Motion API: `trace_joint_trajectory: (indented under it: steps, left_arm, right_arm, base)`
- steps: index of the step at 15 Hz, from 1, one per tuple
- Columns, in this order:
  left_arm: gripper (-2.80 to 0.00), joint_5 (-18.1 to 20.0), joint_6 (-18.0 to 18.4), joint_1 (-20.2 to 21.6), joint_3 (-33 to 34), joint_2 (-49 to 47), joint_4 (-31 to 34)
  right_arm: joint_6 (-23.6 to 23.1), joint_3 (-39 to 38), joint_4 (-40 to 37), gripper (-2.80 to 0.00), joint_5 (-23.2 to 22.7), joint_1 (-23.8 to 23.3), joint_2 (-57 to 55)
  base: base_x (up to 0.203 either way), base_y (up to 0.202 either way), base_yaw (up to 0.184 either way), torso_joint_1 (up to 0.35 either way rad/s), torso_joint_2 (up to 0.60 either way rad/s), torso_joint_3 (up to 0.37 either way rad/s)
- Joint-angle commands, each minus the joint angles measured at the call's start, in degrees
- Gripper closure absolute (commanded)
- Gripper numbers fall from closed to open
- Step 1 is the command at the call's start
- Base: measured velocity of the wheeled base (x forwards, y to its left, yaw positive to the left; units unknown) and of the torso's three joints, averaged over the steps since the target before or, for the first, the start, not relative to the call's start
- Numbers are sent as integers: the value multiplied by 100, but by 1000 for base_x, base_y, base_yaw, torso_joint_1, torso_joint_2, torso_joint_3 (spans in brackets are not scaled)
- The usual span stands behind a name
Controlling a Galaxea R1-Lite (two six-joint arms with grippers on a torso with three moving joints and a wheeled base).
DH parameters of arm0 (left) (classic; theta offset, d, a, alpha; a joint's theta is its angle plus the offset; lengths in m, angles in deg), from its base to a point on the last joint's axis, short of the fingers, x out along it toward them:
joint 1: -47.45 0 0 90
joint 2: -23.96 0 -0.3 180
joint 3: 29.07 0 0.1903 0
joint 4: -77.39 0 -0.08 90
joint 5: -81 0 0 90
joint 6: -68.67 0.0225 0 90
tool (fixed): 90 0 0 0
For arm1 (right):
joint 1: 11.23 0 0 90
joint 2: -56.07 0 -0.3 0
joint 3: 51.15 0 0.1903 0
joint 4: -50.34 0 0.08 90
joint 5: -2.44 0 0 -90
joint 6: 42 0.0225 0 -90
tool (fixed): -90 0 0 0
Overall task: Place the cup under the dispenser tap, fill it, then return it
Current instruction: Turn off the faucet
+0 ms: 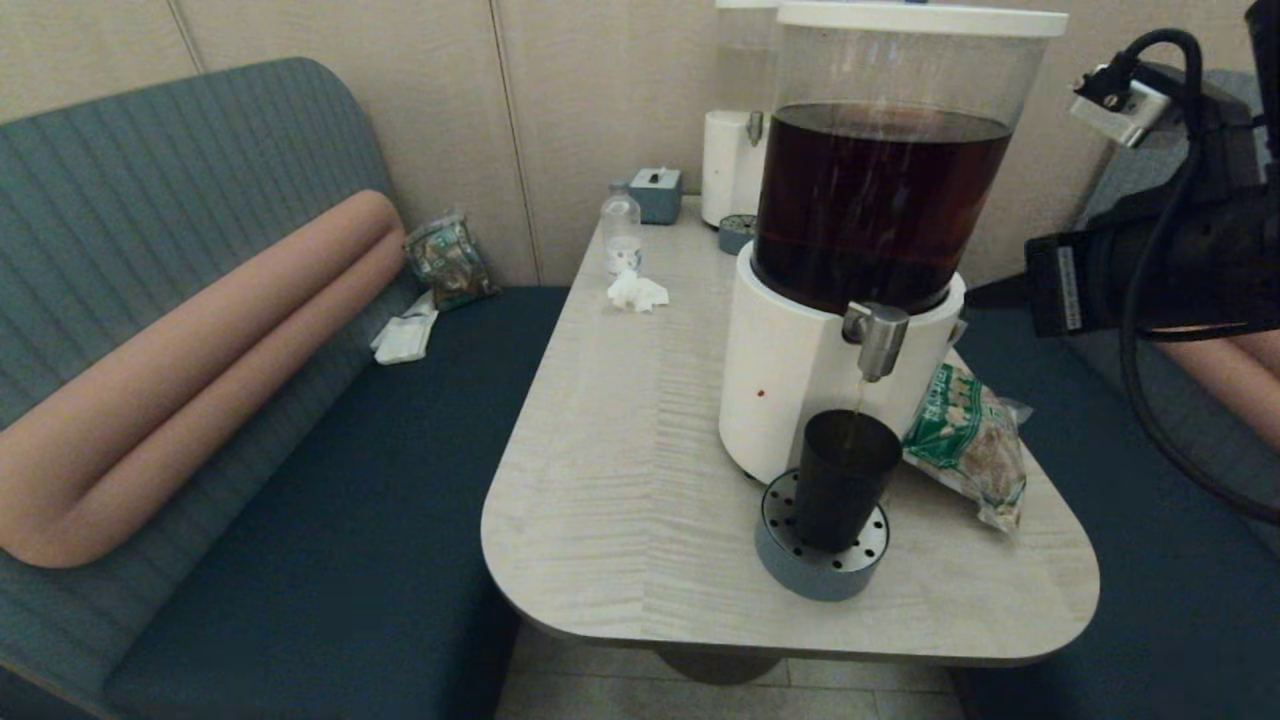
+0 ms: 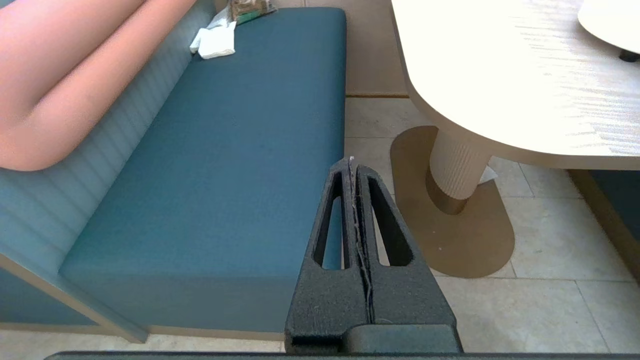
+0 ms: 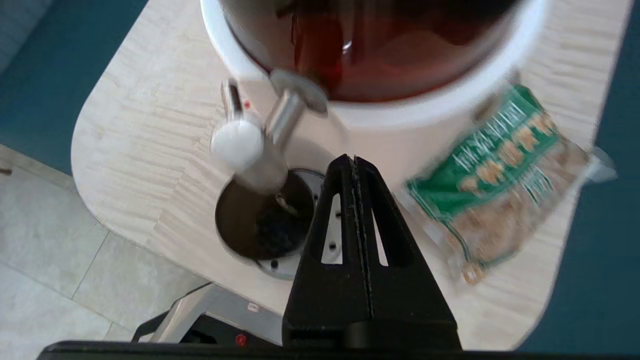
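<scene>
Only the right wrist view showed the tap's white knob (image 3: 236, 145) — the black cup (image 1: 842, 480) stood beneath the tap (image 1: 877, 340) on the drip tray (image 1: 780, 560). Right gripper (image 3: 354, 160) and left gripper (image 2: 352, 161): fingers pressed together, empty.

The cup (image 1: 842, 480) is a plain matte black tumbler, tapered and without a handle, standing upright on a round grey perforated drip tray (image 1: 775, 548) at the foot of the dispenser's white base. Its open mouth sits directly beneath the dispenser tap (image 1: 877, 340), a short brushed-steel spout pointing down from that white base. A thin stream of dark liquid runs from the spout into the cup, with a clear gap between them.
</scene>
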Motion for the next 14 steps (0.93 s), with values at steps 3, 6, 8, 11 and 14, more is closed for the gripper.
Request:
trace_joint_trajectory:
  steps: [3, 6, 8, 11, 14]
  left_arm:
    - [0, 2, 0, -4, 0, 1, -1]
    - [0, 2, 0, 5, 0, 1, -1]
    - [0, 2, 0, 0, 0, 1, -1]
    - [0, 2, 0, 5, 0, 1, -1]
    - [0, 2, 0, 5, 0, 1, -1]
  right_arm:
    - [59, -822, 14, 0, 68, -219, 1367]
    - [561, -1439, 734, 0, 1614, -269, 1956]
    - [884, -1697, 1209, 0, 2897, -220, 2091]
    - [1063, -1730, 387, 0, 2029, -269, 2933]
    - [1108, -1794, -760, 0, 517, -712, 3734]
  base:
    - [0, 0, 0, 0, 0, 0]
    - [0, 0, 0, 0, 0, 0]
    - [0, 0, 0, 0, 0, 0]
    - [0, 0, 0, 0, 0, 0]
    - [0, 0, 0, 0, 0, 0]
